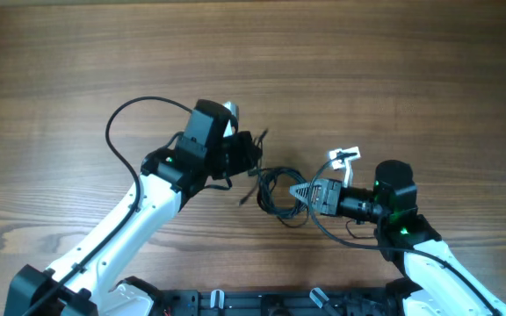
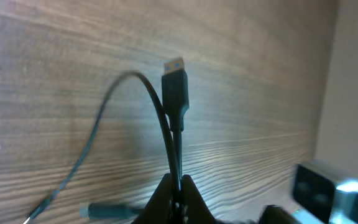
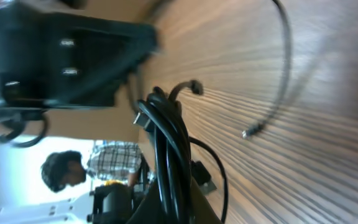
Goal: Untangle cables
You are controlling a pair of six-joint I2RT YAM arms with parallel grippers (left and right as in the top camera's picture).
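Observation:
The cables [image 1: 279, 191] form a small dark looped bundle above the wood table between my two grippers. My left gripper [image 1: 251, 154] is shut on one thin dark cable [image 2: 169, 134], just below its plug end [image 2: 175, 87], which stands up in the left wrist view. My right gripper [image 1: 301, 191] is shut on the looped bundle [image 3: 169, 149] of dark strands, seen running up between its fingers in the right wrist view. A loose plug end [image 3: 194, 86] curls out of the bundle top.
The wooden table [image 1: 367, 70] stretches around. A thicker black arm cable [image 1: 117, 123] arcs left of the left arm. A small white mount is fixed to the right wrist. A person shows in the right wrist view [image 3: 67, 168] beyond the table edge.

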